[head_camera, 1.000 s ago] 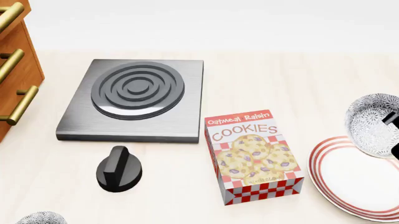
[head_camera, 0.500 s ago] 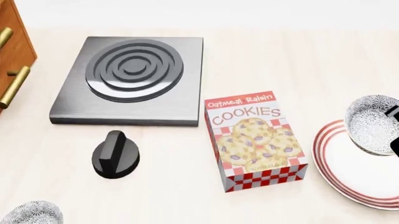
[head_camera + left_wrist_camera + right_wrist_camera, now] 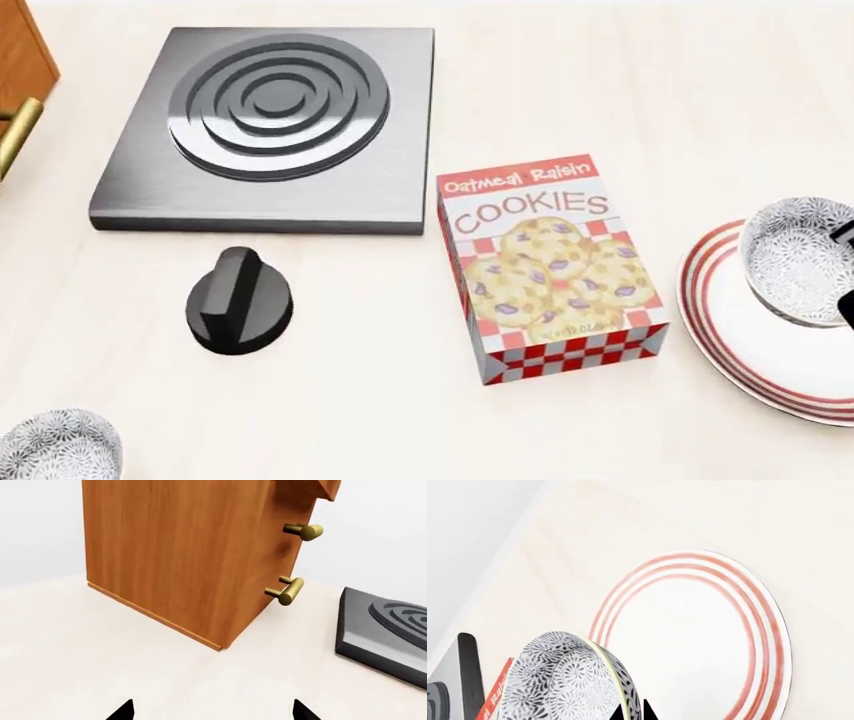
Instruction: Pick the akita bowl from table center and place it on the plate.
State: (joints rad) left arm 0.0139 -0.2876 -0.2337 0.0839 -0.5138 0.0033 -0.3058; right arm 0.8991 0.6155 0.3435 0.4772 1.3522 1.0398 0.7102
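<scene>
The akita bowl (image 3: pixel 795 258), speckled grey-black outside and whitish inside, hangs tilted over the far-left part of the plate (image 3: pixel 747 350). My right gripper (image 3: pixel 846 266) is shut on its rim at the head view's right edge. In the right wrist view the bowl (image 3: pixel 564 680) shows its patterned inside, its rim pinched in the gripper (image 3: pixel 634 711). Beyond it lies the white, red-ringed plate (image 3: pixel 694 640). My left gripper (image 3: pixel 213 712) is open over bare tabletop and holds nothing.
A cookies box (image 3: pixel 550 268) lies just left of the plate. A grey burner slab (image 3: pixel 274 125) and a black knob (image 3: pixel 240 300) sit further left. A second patterned bowl (image 3: pixel 56 446) is at the near-left corner. A wooden drawer cabinet (image 3: pixel 180 555) stands at the far left.
The head view has swung downward, so table items sit higher in frame. The held bowl now hangs over the plate's inside rather than beyond its far rim.
</scene>
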